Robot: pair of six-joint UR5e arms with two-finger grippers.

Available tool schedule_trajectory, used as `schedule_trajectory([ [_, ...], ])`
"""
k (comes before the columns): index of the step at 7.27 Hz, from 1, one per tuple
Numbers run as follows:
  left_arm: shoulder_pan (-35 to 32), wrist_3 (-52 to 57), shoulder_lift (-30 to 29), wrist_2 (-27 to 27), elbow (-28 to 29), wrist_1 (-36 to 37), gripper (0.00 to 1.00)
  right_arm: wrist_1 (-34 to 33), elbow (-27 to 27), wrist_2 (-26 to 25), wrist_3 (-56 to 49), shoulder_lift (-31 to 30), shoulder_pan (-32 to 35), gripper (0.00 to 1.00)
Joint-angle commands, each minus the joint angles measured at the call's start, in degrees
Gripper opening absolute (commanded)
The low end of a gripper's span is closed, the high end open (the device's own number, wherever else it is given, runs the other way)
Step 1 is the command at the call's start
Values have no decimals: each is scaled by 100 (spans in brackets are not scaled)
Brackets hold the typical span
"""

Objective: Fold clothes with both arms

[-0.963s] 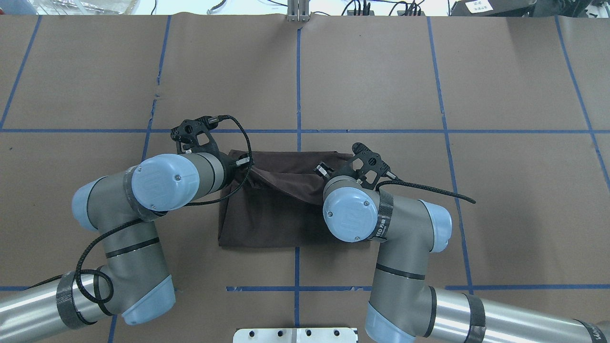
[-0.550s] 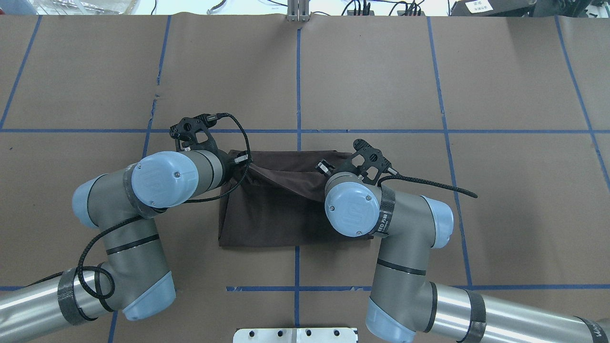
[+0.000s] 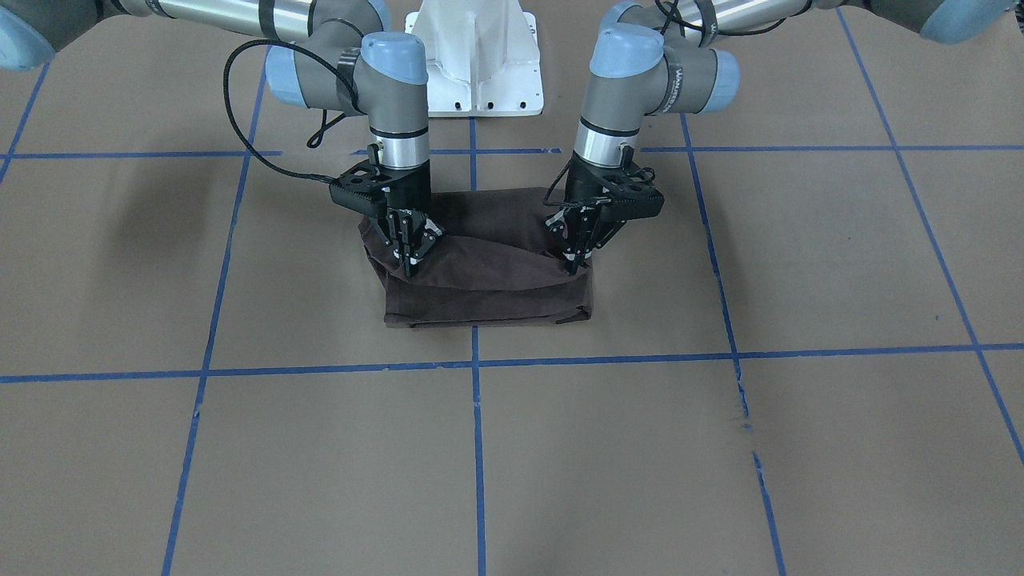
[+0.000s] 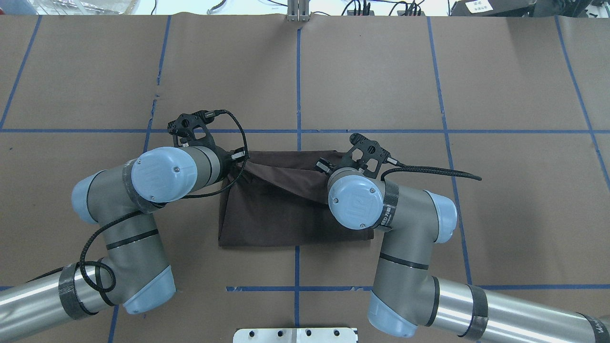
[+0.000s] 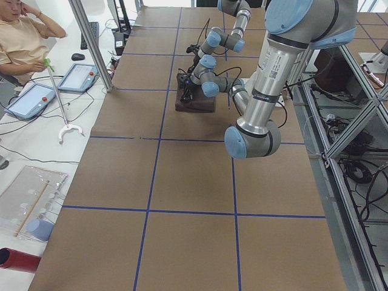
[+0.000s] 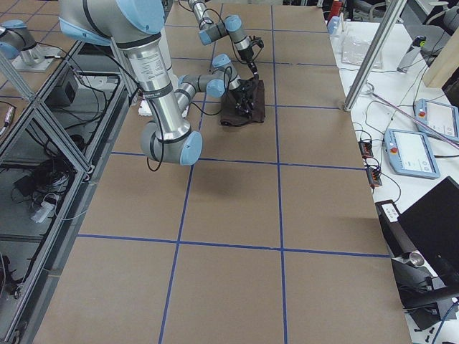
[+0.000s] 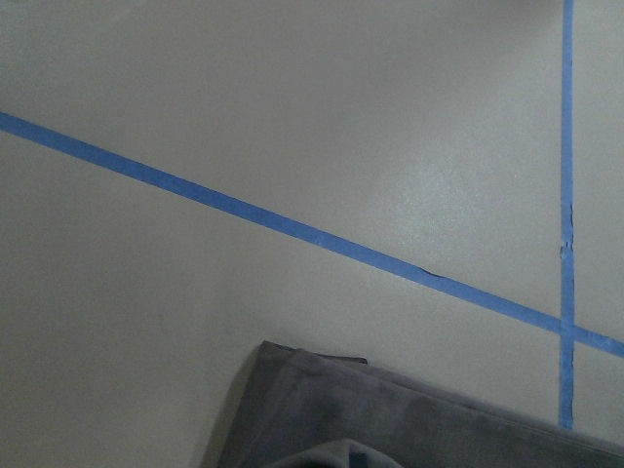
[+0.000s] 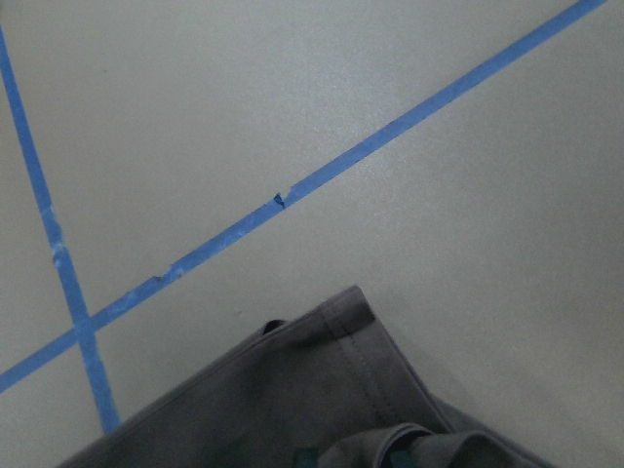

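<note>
- Front-facing view: the dark brown cotton T-shirt [image 3: 488, 292] lies folded into a rectangle on the brown paper-covered tabletop [image 3: 720, 448]. It sits just toward 12 o'clock of centre, across a blue tape line [image 3: 478, 448] that runs from 12 to 6 o'clock.
- The black two-finger left pincer [image 3: 576, 258] stands at the shirt's 3 o'clock end and the black two-finger right pincer [image 3: 410, 258] at its 9 o'clock end. Each points down, the left with its fingers nearly shut at the top layer of cloth, the right with its fingers opening to let go of it. That layer rises in a ridge between them.
- A white metal base [image 3: 480, 64] sits at 12 o'clock from the shirt.
- Overhead view: the grey jointed left arm [image 4: 119, 214] comes in from 8 o'clock and the grey jointed right arm [image 4: 405, 238] from 4 o'clock. Their wrists cover the pincers, so the fingers cannot be judged here. A lifted fold crosses the shirt from its 10 o'clock corner toward 3 o'clock.
- Exterior left view: the shirt is small and far, toward 12 o'clock, beyond the near arm. A seated person [image 5: 24, 36] is at 10 o'clock, off the tabletop.
- Exterior right view: the shirt lies toward 12 o'clock, and the pincers are too small to read.
- Left wrist view: a shirt corner shows at 6 o'clock, and tape lines cross at 4 o'clock.
- Right wrist view: a hemmed shirt corner shows at 6 o'clock, and tape lines cross at 8 o'clock.
</note>
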Motion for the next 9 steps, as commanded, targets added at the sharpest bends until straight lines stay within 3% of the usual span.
schedule_trajectory([
  [1, -242, 372, 3, -45, 30, 1, 100, -15, 246, 330, -487, 16, 114, 100],
  [3, -533, 1037, 3, -534, 30, -43, 100, -85, 590, 322, -838, 42, -17, 100],
  [7, -622, 1251, 55, -608, 39, -44, 100, -613, 556, -117, -3076, 130, -396, 100],
  [8, -561, 1234, 21, -608, 39, 18, 100, -535, 565, 5, -3534, 139, -152, 100],
  [9, -265, 1234, 29, -547, 4, 62, 100, -517, 591, 598, -3565, 139, 198, 100],
])
